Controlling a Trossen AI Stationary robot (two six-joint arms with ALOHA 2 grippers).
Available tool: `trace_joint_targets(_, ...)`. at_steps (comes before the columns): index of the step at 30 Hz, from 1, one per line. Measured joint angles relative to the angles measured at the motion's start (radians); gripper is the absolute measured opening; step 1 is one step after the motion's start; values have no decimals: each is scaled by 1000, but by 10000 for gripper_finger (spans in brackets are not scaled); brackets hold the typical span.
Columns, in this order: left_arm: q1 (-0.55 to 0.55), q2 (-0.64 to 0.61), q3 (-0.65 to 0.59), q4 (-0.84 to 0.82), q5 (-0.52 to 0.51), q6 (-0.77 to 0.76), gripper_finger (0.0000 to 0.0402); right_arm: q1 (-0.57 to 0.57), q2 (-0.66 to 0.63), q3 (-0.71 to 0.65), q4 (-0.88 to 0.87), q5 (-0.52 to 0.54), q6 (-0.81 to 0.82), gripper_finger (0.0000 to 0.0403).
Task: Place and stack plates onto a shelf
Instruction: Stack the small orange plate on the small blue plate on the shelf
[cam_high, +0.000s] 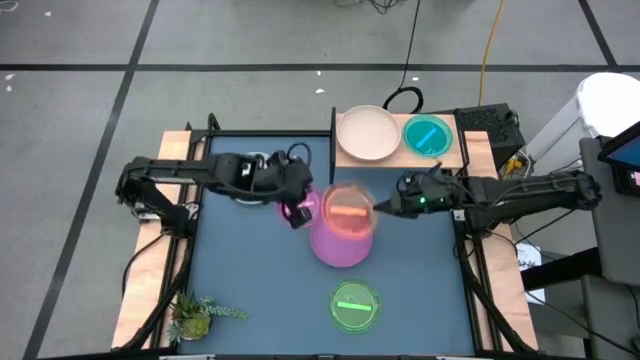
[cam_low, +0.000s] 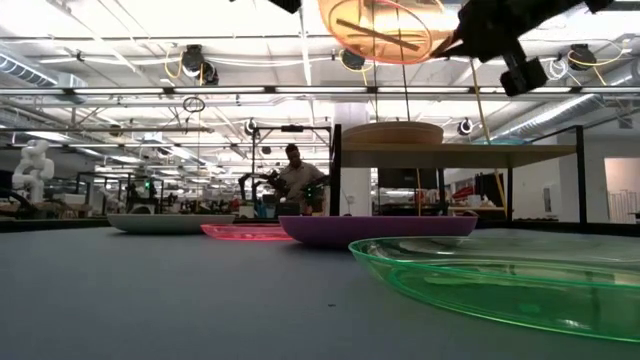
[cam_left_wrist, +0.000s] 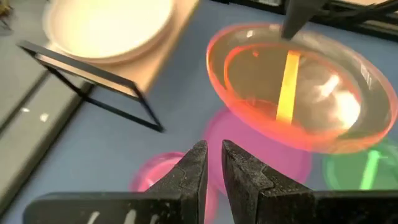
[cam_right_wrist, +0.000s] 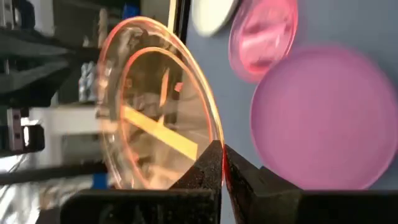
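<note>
My right gripper (cam_high: 383, 208) is shut on the orange translucent plate (cam_high: 348, 210), held high over the purple plate (cam_high: 342, 243), which lies flat on the table. My left gripper (cam_high: 298, 213) is slightly open and empty, above the pink translucent plate (cam_left_wrist: 155, 174), just left of the orange plate. The green plate (cam_high: 355, 306) lies near the front edge. The shelf (cam_high: 395, 158) stands at the far edge and bears the cream plate (cam_high: 367, 133) and the teal plate (cam_high: 428, 135). A white plate (cam_low: 165, 222) lies on the table at the left in the low view. My right gripper pinches the orange plate's rim (cam_right_wrist: 214, 142) between its two fingers, on the plate's right-hand side. The fingers come in roughly level from the table's right. The plate is lifted clear of the table and the purple plate, tilted, as the low view (cam_low: 385, 30) shows.
A small green plant (cam_high: 195, 315) sits at the table's front left corner. Wooden side rails (cam_high: 150, 270) run along both sides. The shelf's black frame (cam_low: 335, 170) stands up at the far edge. People and equipment show in the room beyond.
</note>
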Motion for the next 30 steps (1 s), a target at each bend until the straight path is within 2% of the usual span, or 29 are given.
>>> trace_joint_targets(9, 148, -62, 0, -21, 18, 189, 53, -153, -2, 179, -230, 143, -107, 0)
trace_joint_targets(15, 244, -101, -25, -17, 126, 270, 53, -232, -3, 210, -221, 237, -148, 0)
trace_joint_targets(18, 277, -138, -91, 4, 152, 295, 53, -265, -3, 210, -194, 260, -157, 0)
trace_joint_targets(22, 303, -228, -242, 69, 203, 319, 53, -300, -3, 210, -139, 307, -181, 0)
trace_joint_targets(26, 318, -324, -391, 134, 231, 275, 53, -344, -3, 210, -73, 330, -186, 0)
trace_joint_targets(30, 317, -406, -485, 180, 238, 216, 53, -397, -3, 210, -33, 336, -139, 0)
